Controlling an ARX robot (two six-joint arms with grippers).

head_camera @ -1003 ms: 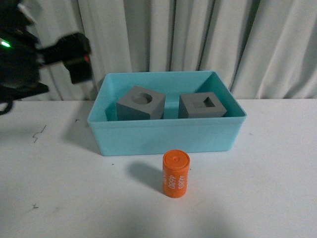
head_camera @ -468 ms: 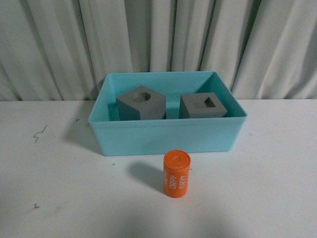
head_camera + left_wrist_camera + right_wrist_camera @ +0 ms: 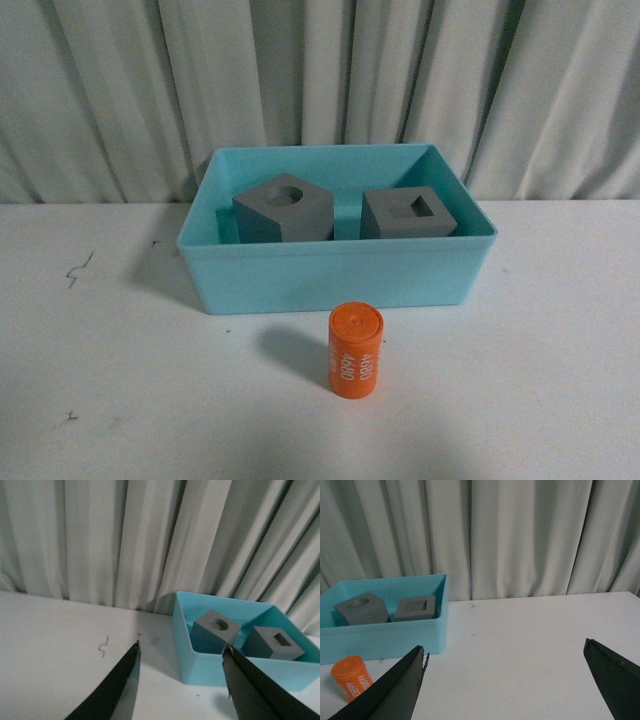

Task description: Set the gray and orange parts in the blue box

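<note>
The blue box point(image 3: 335, 275) is a light turquoise bin of smooth plastic, rectangular, with low walls and a thin rim, and it is sitting on a white matte table point(image 3: 120, 400) in front of a pale pleated curtain point(image 3: 330, 70). Inside the box two matte gray cubes are resting side by side without touching. The cube with the round recess point(image 3: 285, 210) is lying in the left half and is turned so that one corner is pointing to the front wall. The cube with the square recess point(image 3: 408, 213) is lying in the right half. The orange cylinder point(image 3: 355, 352) is standing upright on the table outside the box, near the middle of its front wall but apart from it. It is showing the number "4680" in white, printed sideways along its side. A small dark scribble point(image 3: 78, 268) is marking the table to the left of the box. The left gripper point(image 3: 181, 647) is hovering to the left of the box, its two black pointed fingers spread about halfway and holding nothing. The right gripper point(image 3: 505, 645) is hanging to the right of the box, its fingers parted widely and empty.
</note>
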